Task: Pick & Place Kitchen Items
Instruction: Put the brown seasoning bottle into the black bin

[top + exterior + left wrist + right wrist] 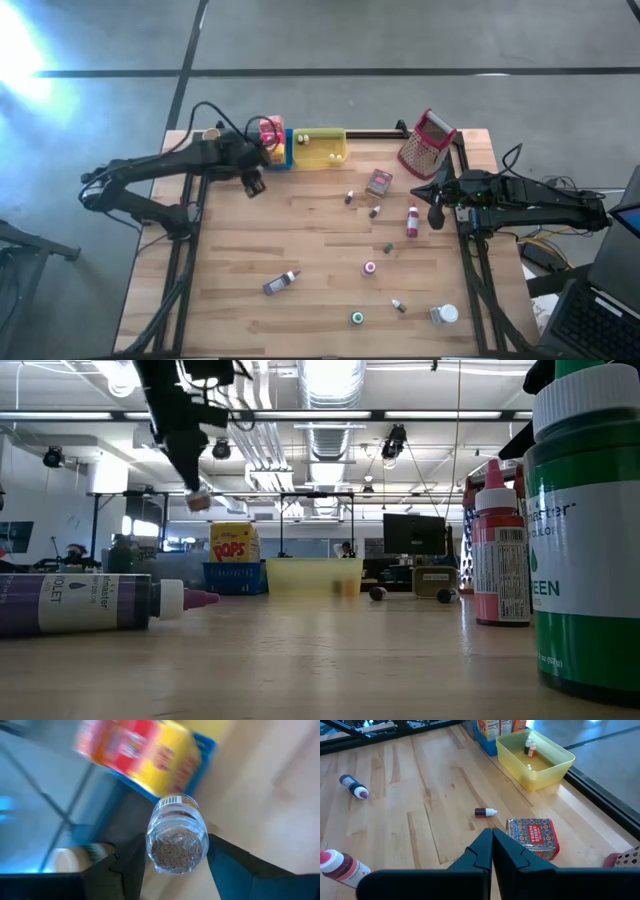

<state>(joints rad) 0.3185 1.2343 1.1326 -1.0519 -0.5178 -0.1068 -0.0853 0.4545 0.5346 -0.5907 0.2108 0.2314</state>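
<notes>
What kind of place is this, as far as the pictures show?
Probably a robotics lab or workshop, not a kitchen. The wooden table stands on a bare concrete floor, and the low view shows exposed ceiling ducts, strip lights and a monitor behind it. Two robot arms work at the table.

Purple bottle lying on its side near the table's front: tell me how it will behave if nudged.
The purple bottle lies on its round side, so it would probably roll. Its narrower cap end may curve that roll. It looks small, probably light.
</notes>
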